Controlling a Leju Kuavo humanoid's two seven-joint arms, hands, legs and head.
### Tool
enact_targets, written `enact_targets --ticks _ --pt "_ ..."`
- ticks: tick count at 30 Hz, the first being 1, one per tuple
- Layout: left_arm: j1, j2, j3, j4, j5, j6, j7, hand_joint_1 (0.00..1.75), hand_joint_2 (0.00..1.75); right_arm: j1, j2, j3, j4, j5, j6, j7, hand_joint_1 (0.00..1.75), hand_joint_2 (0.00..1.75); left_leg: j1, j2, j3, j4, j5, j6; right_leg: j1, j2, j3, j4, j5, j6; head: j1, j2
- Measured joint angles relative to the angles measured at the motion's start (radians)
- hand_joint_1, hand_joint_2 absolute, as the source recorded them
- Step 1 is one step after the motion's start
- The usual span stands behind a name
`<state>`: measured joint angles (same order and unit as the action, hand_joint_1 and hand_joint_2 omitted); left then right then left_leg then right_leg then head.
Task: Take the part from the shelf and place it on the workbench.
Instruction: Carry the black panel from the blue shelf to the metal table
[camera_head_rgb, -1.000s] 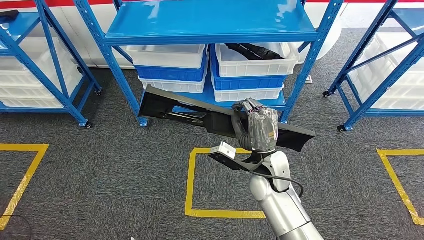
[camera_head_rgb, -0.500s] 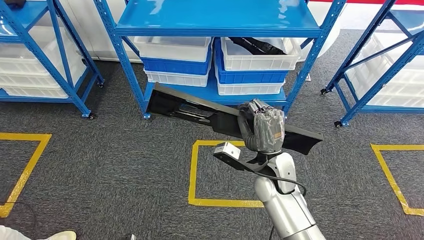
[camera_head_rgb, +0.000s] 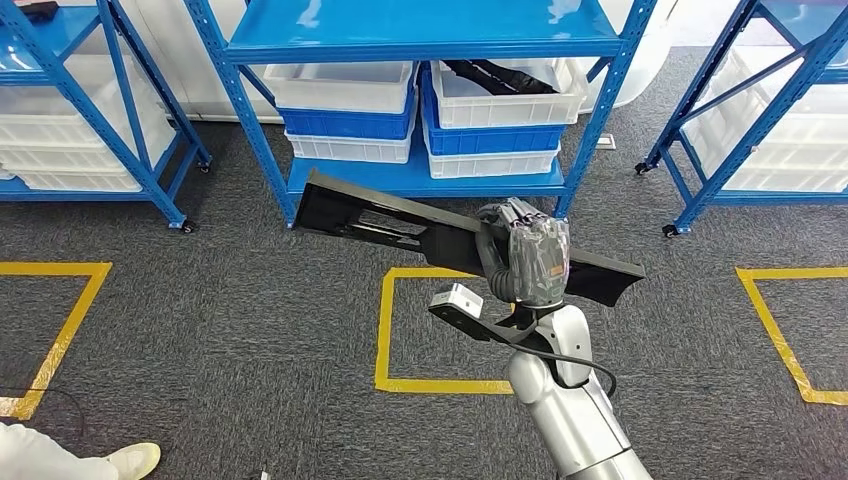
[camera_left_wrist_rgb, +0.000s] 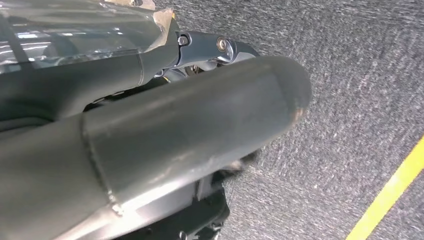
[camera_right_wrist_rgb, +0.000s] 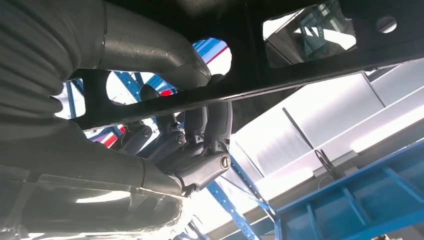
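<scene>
Head view: my right hand (camera_head_rgb: 527, 262) grips the long black part (camera_head_rgb: 400, 222) near its middle, fingers curled over its top edge, holding it in the air above the grey carpet (camera_head_rgb: 230, 330). The part slants across, one end reaching near the blue shelf (camera_head_rgb: 420, 30) leg, the other out past my hand to the right. Yellow floor tape (camera_head_rgb: 384, 340) lies below. My left hand (camera_left_wrist_rgb: 150, 140) hangs over the carpet; I cannot tell its state. No writing is readable.
</scene>
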<state>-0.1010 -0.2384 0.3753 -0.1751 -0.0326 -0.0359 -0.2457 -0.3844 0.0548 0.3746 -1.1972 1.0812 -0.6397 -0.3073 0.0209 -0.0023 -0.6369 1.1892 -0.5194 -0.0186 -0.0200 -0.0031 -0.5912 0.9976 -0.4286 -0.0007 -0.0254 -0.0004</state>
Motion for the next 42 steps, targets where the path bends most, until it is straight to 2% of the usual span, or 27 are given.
enact_targets --ticks 2,3,4,7,9,11,12,13,14,16,17,18,20,22,23,25,27,28,29,31,32,34,35,36,38,40,42 --pt "-0.003 0.001 0.001 0.000 -0.002 0.000 0.000 0.00 0.00 0.000 0.000 -0.005 0.000 -0.005 -0.005 -0.001 1.75 1.75 -0.001 -0.001 0.088 -0.130 0.022 0.009 0.000 0.000 -0.013 0.004 0.011 0.010 0.001 0.000" --pt "-0.004 0.001 0.001 0.000 -0.002 0.000 0.000 0.00 0.00 0.000 0.000 -0.008 0.000 -0.007 -0.008 -0.001 1.75 1.75 -0.004 -0.002 0.112 -0.169 0.024 0.015 0.001 0.000 -0.015 0.004 0.016 0.017 0.001 0.000" --pt "-0.005 0.002 0.002 0.000 -0.004 0.000 0.000 0.00 0.00 -0.001 0.000 -0.010 0.000 -0.009 -0.010 -0.001 1.75 1.75 -0.009 -0.003 0.117 -0.183 0.021 0.022 0.000 0.000 -0.017 0.004 0.022 0.023 0.001 0.000" --pt "-0.005 0.004 0.002 0.000 -0.009 0.003 0.000 0.00 0.00 -0.001 0.000 -0.018 0.000 -0.016 -0.013 -0.001 1.75 1.75 -0.013 0.000 0.107 -0.196 0.046 0.049 0.001 0.000 -0.026 0.004 0.029 0.043 0.000 0.000" --pt "-0.006 0.004 0.002 0.000 -0.011 0.006 0.000 0.00 0.00 -0.001 -0.002 -0.025 0.001 -0.021 -0.014 -0.001 1.75 1.75 -0.010 0.005 0.095 -0.210 0.071 0.068 0.003 0.001 -0.054 0.061 -0.022 0.038 0.002 0.000" --pt "-0.006 0.004 0.002 0.000 -0.012 0.008 0.000 0.00 0.00 0.000 -0.004 -0.031 0.003 -0.027 -0.015 -0.003 1.75 1.75 -0.012 0.007 0.070 -0.210 0.091 0.077 0.001 0.001 -0.097 0.188 -0.104 0.030 0.005 0.000" --pt "-0.005 0.004 0.002 0.000 -0.012 0.008 0.000 0.00 0.00 0.001 -0.005 -0.035 0.006 -0.033 -0.015 -0.006 1.75 1.75 -0.012 0.007 0.057 -0.210 0.101 0.076 0.001 0.001 -0.111 0.247 -0.130 0.032 0.006 0.000" --pt "-0.005 0.004 0.003 0.000 -0.012 0.009 0.000 0.00 0.00 0.002 -0.005 -0.038 0.010 -0.039 -0.015 -0.009 1.75 1.75 -0.012 0.007 0.044 -0.209 0.110 0.075 0.000 0.001 -0.112 0.281 -0.138 0.039 0.006 0.000" --pt "-0.005 0.004 0.003 0.000 -0.012 0.010 0.000 0.00 0.00 0.002 -0.006 -0.040 0.014 -0.047 -0.015 -0.014 1.75 1.75 -0.012 0.007 0.032 -0.208 0.119 0.073 -0.001 0.001 -0.093 0.277 -0.130 0.049 0.006 0.000" --pt "-0.005 0.004 0.003 0.000 -0.012 0.013 0.000 0.00 0.00 0.001 -0.006 -0.043 0.019 -0.060 -0.015 -0.025 1.75 1.75 -0.012 0.007 0.011 -0.203 0.133 0.066 -0.004 0.000 -0.005 0.165 -0.095 0.066 0.007 0.000" --pt "-0.005 0.004 0.003 0.000 -0.013 0.015 0.000 0.00 0.00 0.000 -0.005 -0.044 0.021 -0.066 -0.015 -0.030 1.75 1.75 -0.014 0.006 0.001 -0.198 0.139 0.060 -0.004 0.001 0.047 0.090 -0.087 0.066 0.008 0.000" --pt "-0.005 0.004 0.003 -0.001 -0.013 0.016 -0.001 0.00 0.00 -0.002 -0.004 -0.045 0.023 -0.071 -0.015 -0.035 1.75 1.75 -0.016 0.006 -0.007 -0.193 0.144 0.054 -0.001 0.002 0.082 0.035 -0.085 0.062 0.007 0.000" --pt "-0.005 0.004 0.003 -0.001 -0.014 0.018 -0.005 0.00 0.00 -0.003 -0.001 -0.047 0.027 -0.080 -0.015 -0.042 1.75 1.75 -0.020 0.006 -0.015 -0.187 0.153 0.043 0.006 0.005 0.100 -0.008 -0.091 0.046 0.006 0.000" --pt "-0.004 0.004 0.003 -0.001 -0.013 0.019 -0.008 0.00 0.00 -0.004 0.003 -0.049 0.032 -0.089 -0.014 -0.047 1.75 1.75 -0.016 0.005 -0.022 -0.180 0.150 0.034 -0.001 0.005 0.089 -0.007 -0.084 0.026 0.004 0.000" --pt "-0.003 0.004 0.003 -0.001 -0.012 0.020 -0.010 0.00 0.00 -0.006 0.007 -0.050 0.034 -0.095 -0.012 -0.050 1.75 1.75 -0.013 0.004 -0.031 -0.163 0.131 0.029 -0.004 0.005 0.086 -0.007 -0.077 0.014 0.002 0.000" --pt "-0.003 0.005 0.003 -0.001 -0.011 0.023 -0.012 0.00 0.00 -0.008 0.014 -0.051 0.038 -0.112 -0.009 -0.060 1.75 1.75 -0.010 0.003 -0.066 -0.072 0.053 0.019 -0.006 0.007 0.077 -0.007 -0.063 -0.005 0.000 0.000" --pt "-0.002 0.005 0.003 -0.001 -0.010 0.026 -0.014 0.00 0.00 -0.009 0.017 -0.051 0.044 -0.131 -0.006 -0.070 1.75 1.75 -0.008 0.002 -0.109 0.060 -0.020 0.011 -0.005 0.012 0.064 -0.006 -0.052 -0.010 0.000 0.000" --pt "-0.002 0.006 0.003 -0.001 -0.010 0.027 -0.015 0.00 0.00 -0.009 0.017 -0.052 0.048 -0.138 -0.006 -0.074 1.75 1.75 -0.007 0.002 -0.117 0.100 -0.031 0.008 -0.004 0.016 0.058 -0.005 -0.048 -0.009 0.000 0.000" --pt "-0.001 0.006 0.003 -0.001 -0.010 0.028 -0.015 0.00 0.00 -0.008 0.017 -0.053 0.052 -0.144 -0.006 -0.078 1.75 1.75 -0.006 0.001 -0.108 0.104 -0.023 0.008 -0.004 0.022 0.054 -0.005 -0.044 -0.007 0.000 0.000" --pt "0.000 0.007 0.004 -0.001 -0.009 0.029 -0.015 0.00 0.00 -0.010 0.018 -0.055 0.059 -0.154 -0.006 -0.086 1.75 1.75 -0.003 -0.011 -0.036 0.005 0.030 0.012 -0.004 0.037 0.051 -0.005 -0.040 -0.002 0.000 0.000" --pt "0.000 0.007 0.004 -0.001 -0.009 0.030 -0.016 0.00 0.00 -0.012 0.019 -0.056 0.063 -0.159 -0.006 -0.089 1.75 1.75 -0.001 -0.032 0.009 -0.066 0.052 0.017 -0.003 0.045 0.049 -0.004 -0.039 0.001 0.000 0.000" --pt "0.001 0.008 0.005 -0.001 -0.010 0.030 -0.017 0.00 0.00 -0.019 0.025 -0.058 0.069 -0.168 -0.005 -0.095 1.75 1.75 0.000 -0.065 0.063 -0.157 0.070 0.024 -0.002 0.061 0.042 -0.003 -0.032 0.011 0.000 0.000" --pt "0.002 0.009 0.005 -0.001 -0.010 0.030 -0.018 0.00 0.00 -0.022 0.027 -0.059 0.072 -0.172 -0.003 -0.098 1.75 1.75 -0.002 -0.068 0.070 -0.171 0.067 0.027 -0.003 0.070 0.037 -0.003 -0.028 0.018 0.000 0.000" --pt "0.002 0.009 0.005 -0.001 -0.012 0.030 -0.021 0.00 0.00 -0.023 0.029 -0.061 0.074 -0.178 -0.001 -0.101 1.75 1.75 -0.004 -0.058 0.069 -0.177 0.067 0.030 -0.003 0.079 0.031 -0.004 -0.024 0.026 -0.001 0.000" --pt "0.001 0.009 0.006 -0.002 -0.017 0.032 -0.028 0.00 0.00 -0.025 0.029 -0.064 0.078 -0.190 0.003 -0.109 1.75 1.75 -0.004 -0.031 0.069 -0.190 0.071 0.042 -0.001 0.072 0.011 0.014 -0.032 0.032 0.000 0.000" --pt "0.001 0.010 0.006 -0.004 -0.020 0.034 -0.036 0.00 0.00 -0.027 0.028 -0.067 0.082 -0.200 0.006 -0.116 1.75 1.75 -0.003 -0.007 0.068 -0.200 0.078 0.055 0.002 0.038 -0.037 0.100 -0.074 0.028 0.008 0.000" --pt "0.002 0.010 0.007 -0.004 -0.016 0.034 -0.046 0.00 0.00 -0.027 0.028 -0.067 0.089 -0.206 0.006 -0.123 1.75 1.75 -0.006 0.017 0.064 -0.201 0.080 0.061 0.001 0.020 -0.104 0.235 -0.125 0.026 0.015 0.000"
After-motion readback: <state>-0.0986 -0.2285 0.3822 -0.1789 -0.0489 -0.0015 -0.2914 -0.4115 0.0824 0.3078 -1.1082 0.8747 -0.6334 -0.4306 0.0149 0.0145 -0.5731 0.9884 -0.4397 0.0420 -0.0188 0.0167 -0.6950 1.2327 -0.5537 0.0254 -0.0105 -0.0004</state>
